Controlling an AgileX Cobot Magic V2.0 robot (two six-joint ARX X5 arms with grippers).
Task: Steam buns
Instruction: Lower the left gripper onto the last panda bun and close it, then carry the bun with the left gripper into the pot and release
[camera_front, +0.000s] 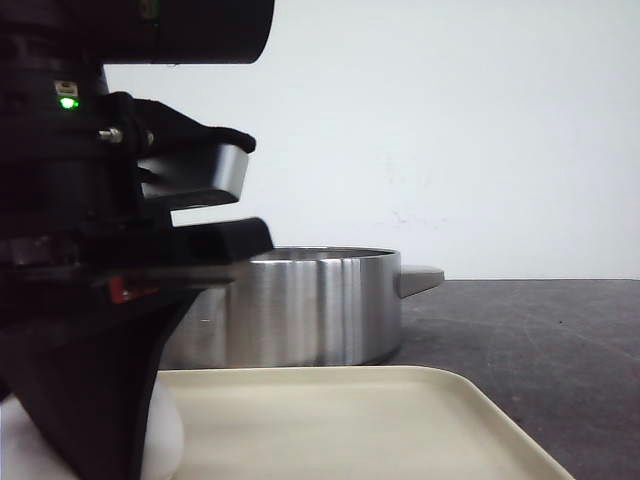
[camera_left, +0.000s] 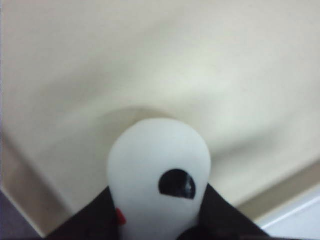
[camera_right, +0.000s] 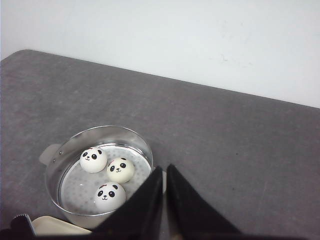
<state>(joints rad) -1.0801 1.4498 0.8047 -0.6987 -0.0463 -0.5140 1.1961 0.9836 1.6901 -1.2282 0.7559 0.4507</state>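
A white panda bun (camera_left: 159, 165) is squeezed narrow between the black fingers of my left gripper (camera_left: 157, 200), which is shut on it, low over the cream tray (camera_left: 210, 65). One black eye faces the camera. In the front view that bun (camera_front: 165, 435) shows as a white bulge beside the left gripper (camera_front: 105, 460) at the tray's near left. Three more buns (camera_right: 93, 160) (camera_right: 121, 170) (camera_right: 110, 196) lie face up inside the steel pot (camera_right: 100, 131). My right gripper (camera_right: 164, 170) hovers high beside the pot, shut and empty, and is out of the front view.
The steel pot (camera_front: 300, 310) stands just behind the cream tray (camera_front: 350, 420), its handle (camera_front: 420, 278) pointing right. Dark grey tabletop (camera_front: 540, 340) runs to the right, with a white wall behind. The left arm's black body fills the left of the front view.
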